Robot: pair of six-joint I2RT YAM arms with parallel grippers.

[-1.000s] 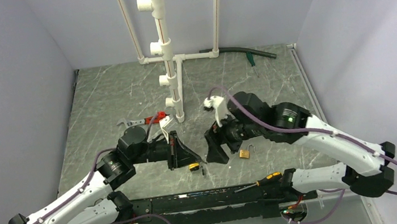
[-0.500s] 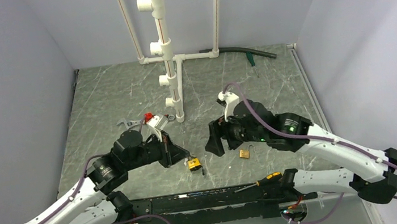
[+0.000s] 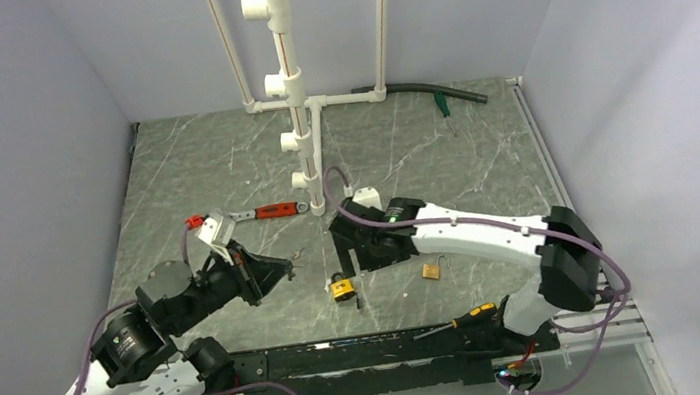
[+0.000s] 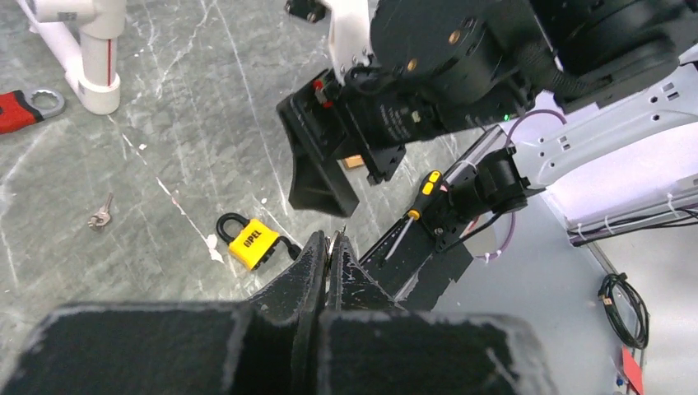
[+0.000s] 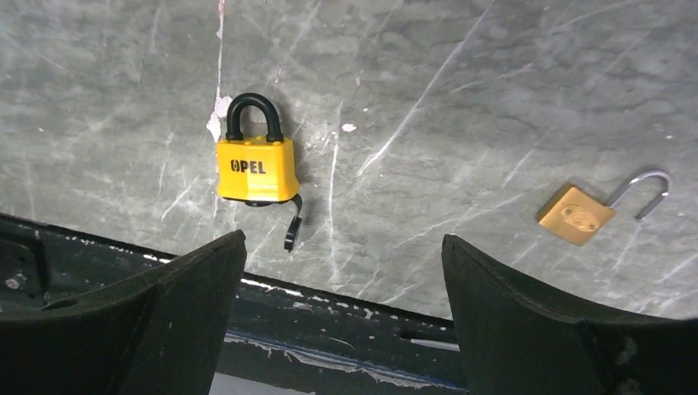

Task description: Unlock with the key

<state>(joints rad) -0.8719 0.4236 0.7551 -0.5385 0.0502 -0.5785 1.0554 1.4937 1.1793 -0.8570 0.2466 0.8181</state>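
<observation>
The yellow-and-black padlock [image 3: 342, 287] lies flat on the table, shackle shut, with a black flap hanging at its base; it also shows in the left wrist view [image 4: 251, 241] and the right wrist view [image 5: 257, 169]. A tiny dull grey key [image 4: 100, 216] lies loose on the table left of the padlock, also seen from the top [image 3: 295, 257]. My left gripper [image 3: 284, 264] is shut on a thin pale metal piece [image 4: 337, 237], seen edge-on, held above the table left of the padlock. My right gripper [image 3: 351, 258] hangs just behind the padlock, wide open and empty [image 5: 343, 239].
A brass padlock [image 3: 431, 270] with its shackle open lies right of the yellow one [image 5: 576, 216]. A black-and-yellow screwdriver [image 3: 462, 320] rests on the front rail. A red wrench [image 3: 267, 211] lies by the white pipe stand [image 3: 300, 113]. A dark hose [image 3: 434, 96] lies at the back.
My left arm has pulled back to the left, away from the padlock, still shut. My right arm has swung left and now hangs open just behind the padlock.
</observation>
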